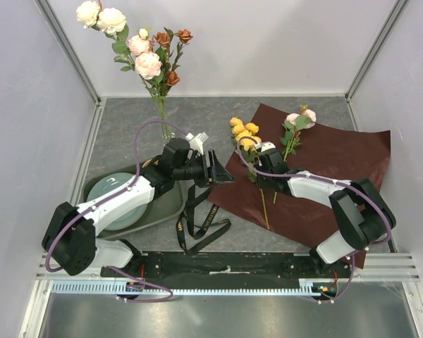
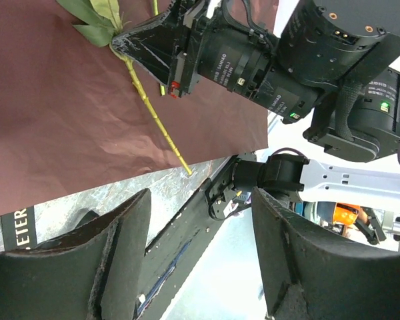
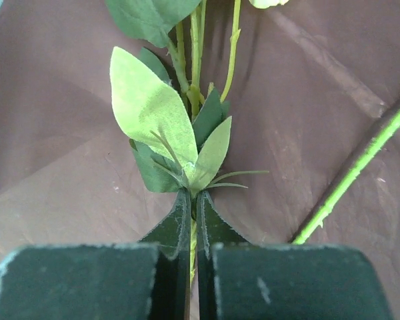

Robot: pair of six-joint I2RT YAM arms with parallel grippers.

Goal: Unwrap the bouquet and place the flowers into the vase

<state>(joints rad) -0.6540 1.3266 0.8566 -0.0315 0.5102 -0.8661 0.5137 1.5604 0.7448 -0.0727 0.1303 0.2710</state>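
Yellow spray (image 1: 244, 131) lies on the paper (image 1: 331, 162), its stem clamped just behind the leaves by the right gripper (image 3: 192, 217), the left gripper (image 2: 200, 227) gaping empty beside it; such a thin stem could twist or slip when lifted toward the vase (image 1: 163, 127).

Paper (image 1: 331, 169) maroon, roses (image 1: 244, 132) yellow with green stems (image 1: 264, 205), ribbon (image 1: 197, 224) black with gold lettering.

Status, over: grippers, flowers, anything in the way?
Left gripper open, empty. Right gripper shut on yellow spray stem, on paper. Pink spray also on paper. Left gripper sits between right gripper and vase.
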